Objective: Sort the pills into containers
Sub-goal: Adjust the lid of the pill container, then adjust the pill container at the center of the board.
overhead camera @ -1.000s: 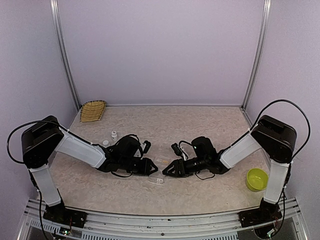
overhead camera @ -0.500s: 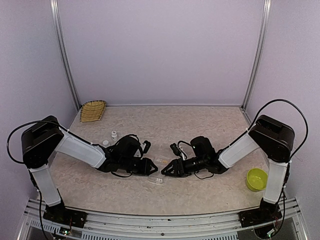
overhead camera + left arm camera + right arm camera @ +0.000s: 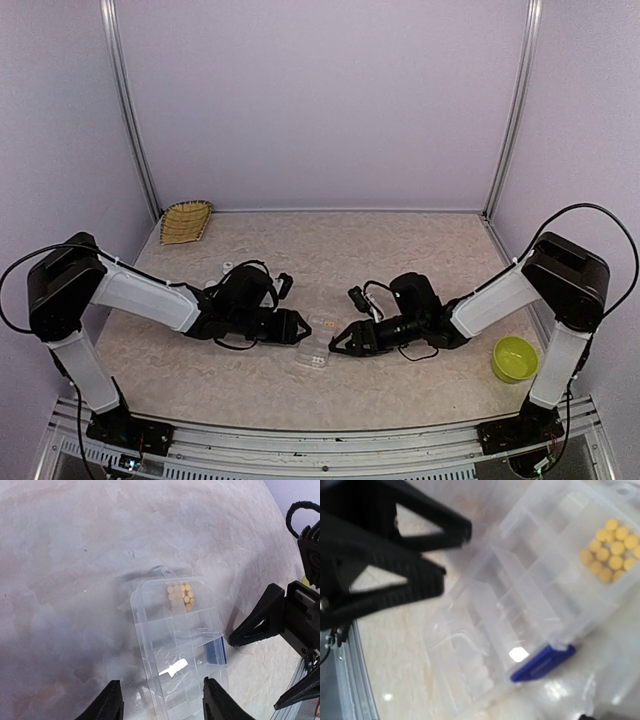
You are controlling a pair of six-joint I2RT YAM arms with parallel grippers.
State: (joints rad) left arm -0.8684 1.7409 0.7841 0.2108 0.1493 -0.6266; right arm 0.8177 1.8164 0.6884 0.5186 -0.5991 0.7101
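Observation:
The clear organizer box (image 3: 317, 345) lies on the table between my two grippers. In the left wrist view the box (image 3: 175, 645) shows several orange-yellow pills (image 3: 181, 595) in one far cell and a blue latch (image 3: 216, 652) on its right side. The right wrist view shows the same yellow pills (image 3: 612, 550), pale pills (image 3: 480, 672) in a near cell and the latch (image 3: 542, 662). My left gripper (image 3: 296, 327) is open, its fingers astride the box's near end (image 3: 165, 702). My right gripper (image 3: 340, 343) is open beside the latch; both fingers show.
A yellow-green bowl (image 3: 513, 358) stands at the right near the right arm's base. A woven basket (image 3: 187, 220) lies at the back left. A small white bottle (image 3: 228, 266) stands behind the left arm. Side walls close in the table.
The left arm has risen a little and its gripper has pulled back slightly to the left. The right gripper has opened wider. The box has not moved.

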